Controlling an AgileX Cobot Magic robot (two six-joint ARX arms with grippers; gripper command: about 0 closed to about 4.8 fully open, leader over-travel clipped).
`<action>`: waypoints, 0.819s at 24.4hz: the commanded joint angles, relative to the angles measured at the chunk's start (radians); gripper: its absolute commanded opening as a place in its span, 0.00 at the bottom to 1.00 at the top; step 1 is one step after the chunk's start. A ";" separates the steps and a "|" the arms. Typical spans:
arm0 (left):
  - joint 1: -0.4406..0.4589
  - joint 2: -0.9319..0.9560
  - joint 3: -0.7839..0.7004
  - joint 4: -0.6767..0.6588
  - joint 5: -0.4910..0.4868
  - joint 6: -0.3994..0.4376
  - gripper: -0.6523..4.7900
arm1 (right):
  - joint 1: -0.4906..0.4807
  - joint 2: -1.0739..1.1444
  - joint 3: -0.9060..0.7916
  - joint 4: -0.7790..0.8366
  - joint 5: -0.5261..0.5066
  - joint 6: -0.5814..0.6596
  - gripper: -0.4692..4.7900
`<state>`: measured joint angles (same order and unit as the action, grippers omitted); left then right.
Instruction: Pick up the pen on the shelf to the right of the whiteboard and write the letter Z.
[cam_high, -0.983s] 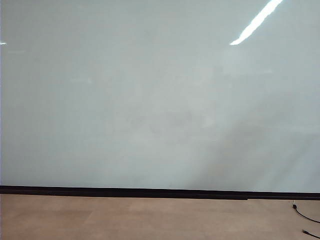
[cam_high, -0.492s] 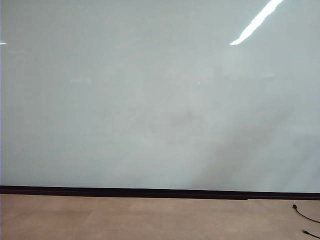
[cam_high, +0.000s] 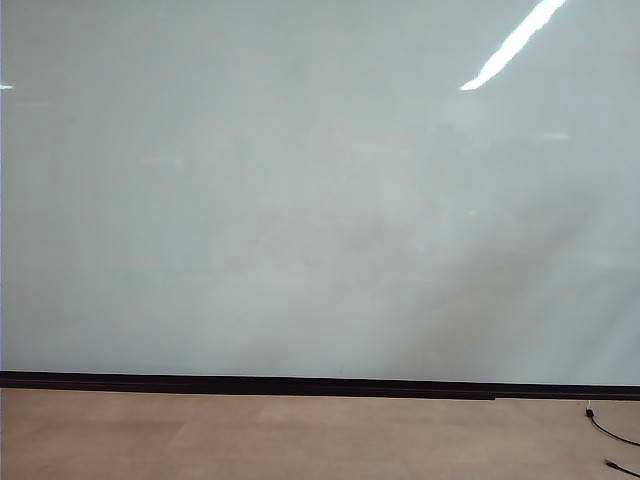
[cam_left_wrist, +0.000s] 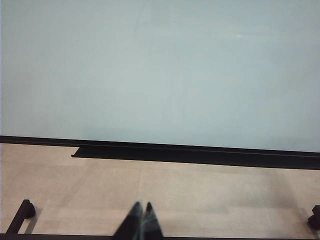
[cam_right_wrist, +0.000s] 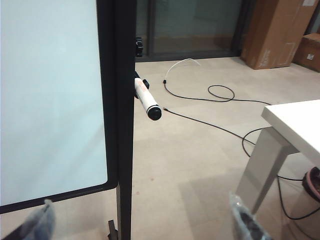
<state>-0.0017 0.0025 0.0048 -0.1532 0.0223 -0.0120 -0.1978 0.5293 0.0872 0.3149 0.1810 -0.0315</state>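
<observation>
We count one whiteboard (cam_high: 300, 200), a very large glossy pale grey-white surface with a black strip along its lower edge; in the exterior view it fills nearly everything above the tan floor (cam_high: 300, 435), carries one bright streak of reflected light near its upper right corner, and shows no writing that we can see. In the right wrist view we see the right-hand part of the same whiteboard (cam_right_wrist: 50, 100) with its black frame and one black upright post (cam_right_wrist: 125, 115). We count one white desk (cam_right_wrist: 295, 120), of which only a corner and a leg show, standing on the floor well apart from the post. Two brown cardboard boxes (cam_right_wrist: 275, 32) stand further back, and several thin cables (cam_right_wrist: 220, 92) trail over the floor. There is one pen (cam_right_wrist: 147, 99): slim and white with a dark end facing us, sticking out from the right edge of the post, about halfway up it. The right hand (cam_right_wrist: 142, 222) hangs near the foot of the post, well short of the pen, its two fingers (cam_right_wrist: 40, 225) wide apart and empty. The left hand (cam_left_wrist: 140, 222) points toward the whiteboard, its two fingertips together.
</observation>
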 joint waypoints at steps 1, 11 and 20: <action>0.000 0.001 0.002 0.011 0.000 0.004 0.11 | -0.080 0.130 0.009 0.204 -0.134 0.001 0.97; 0.000 0.001 0.002 0.011 0.001 0.004 0.11 | -0.296 0.652 0.072 0.737 -0.497 -0.006 0.99; 0.000 0.001 0.002 0.011 0.000 0.004 0.11 | -0.305 1.081 0.253 1.066 -0.581 0.007 0.99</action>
<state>-0.0017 0.0029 0.0048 -0.1532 0.0223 -0.0120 -0.5030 1.5940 0.3233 1.3411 -0.3828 -0.0299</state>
